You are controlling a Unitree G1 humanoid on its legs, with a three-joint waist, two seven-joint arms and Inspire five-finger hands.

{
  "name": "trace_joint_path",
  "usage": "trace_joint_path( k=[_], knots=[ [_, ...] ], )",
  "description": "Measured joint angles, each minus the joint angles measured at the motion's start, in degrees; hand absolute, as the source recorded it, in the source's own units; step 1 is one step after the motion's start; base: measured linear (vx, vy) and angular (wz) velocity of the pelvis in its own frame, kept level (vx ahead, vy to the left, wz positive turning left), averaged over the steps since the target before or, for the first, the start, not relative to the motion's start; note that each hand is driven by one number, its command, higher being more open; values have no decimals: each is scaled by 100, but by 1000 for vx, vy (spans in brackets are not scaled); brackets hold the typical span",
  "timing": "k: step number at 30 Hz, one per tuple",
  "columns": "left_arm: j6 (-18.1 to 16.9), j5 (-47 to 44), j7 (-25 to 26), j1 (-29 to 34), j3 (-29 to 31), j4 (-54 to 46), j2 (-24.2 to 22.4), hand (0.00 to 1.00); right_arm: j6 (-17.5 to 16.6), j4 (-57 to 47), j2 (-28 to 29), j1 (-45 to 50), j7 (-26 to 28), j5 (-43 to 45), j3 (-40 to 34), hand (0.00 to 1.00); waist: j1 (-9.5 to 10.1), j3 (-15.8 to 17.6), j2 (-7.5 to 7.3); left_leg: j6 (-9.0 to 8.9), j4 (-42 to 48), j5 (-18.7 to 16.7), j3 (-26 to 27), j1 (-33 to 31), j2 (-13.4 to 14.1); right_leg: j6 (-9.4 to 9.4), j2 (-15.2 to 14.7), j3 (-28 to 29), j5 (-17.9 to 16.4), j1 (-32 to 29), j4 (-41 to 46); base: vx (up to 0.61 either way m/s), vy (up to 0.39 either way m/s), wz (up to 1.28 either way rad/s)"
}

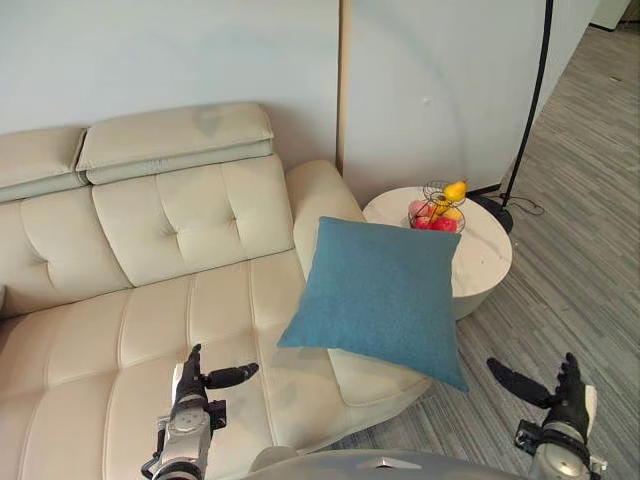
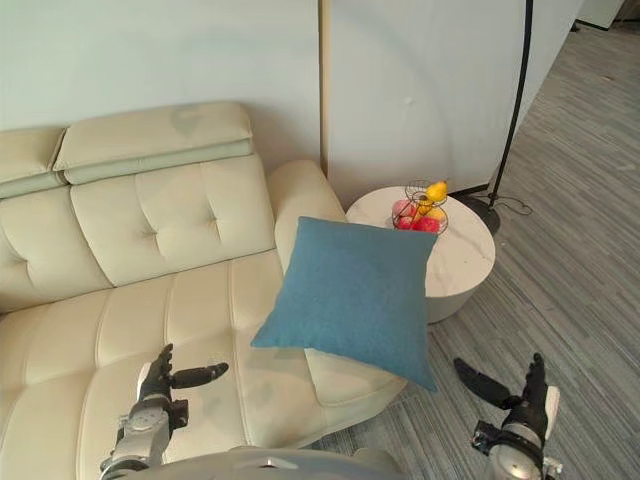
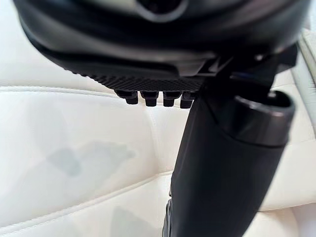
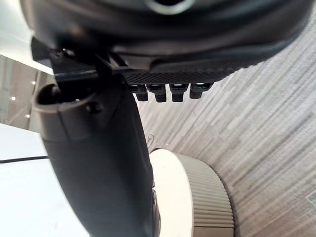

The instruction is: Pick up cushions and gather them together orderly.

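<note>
One cream sofa [image 1: 180,300] takes the whole side from 7 to 11 o'clock, and its seat is bare. The blue cushion [image 1: 380,295] is the next largest thing. It is just right of the centre, towards 4 o'clock, on the end of the sofa. It stands tilted, and I think it leans back on the armrest, which keeps it from sliding. Its lower corner hangs out over the floor, so it does not look very stable.

At 2 o'clock there is a round white tabletop [image 1: 485,260], just beside the armrest and partly hidden behind the cushion's upper corner. A wire fruit basket [image 1: 438,212] is on it, near the cushion. A careless pull on the cushion could perhaps knock it.

The left robot hand [image 1: 190,390] is at 7 o'clock, over the seat. It is released, with straight fingers and the thumb spread to the side, and it holds nothing. The right robot hand [image 1: 568,400] is at 5 o'clock, over the floor, and it is released in the same way, also with nothing in it.

Both are apart from the cushion, one on each side of it. It seems the grasp has not started. I judge that the spread thumbs prepare a two-sided hold on the cushion's edges.
</note>
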Motion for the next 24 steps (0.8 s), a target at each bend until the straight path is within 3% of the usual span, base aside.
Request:
trace_joint_path(
  k=[11, 18, 24],
  knots=[
    [10, -269, 42, 78, -179, -1307, -317, 100, -10, -1092, -103, 35, 118, 121, 305, 100, -41, -13, 61, 3, 85, -27, 103, 85, 16, -47, 3, 51, -39, 66, 4, 37, 9, -3],
    [10, -269, 137, 109, -817, -1498, -453, 100, -20, -1144, -125, 25, 246, 137, 1029, 100, -45, -58, 102, 45, 43, -45, 68, 56, -11, -47, -13, 20, -57, 78, -20, -25, 3, 2],
    [12, -279, 224, -83, -1529, -1509, -583, 100, -19, -741, -120, -318, 180, 247, 1399, 100, -53, -129, 60, 51, 56, 91, -43, -351, -68, -52, -69, -81, -58, -364, 136, 22, -3, 9]
  ],
)
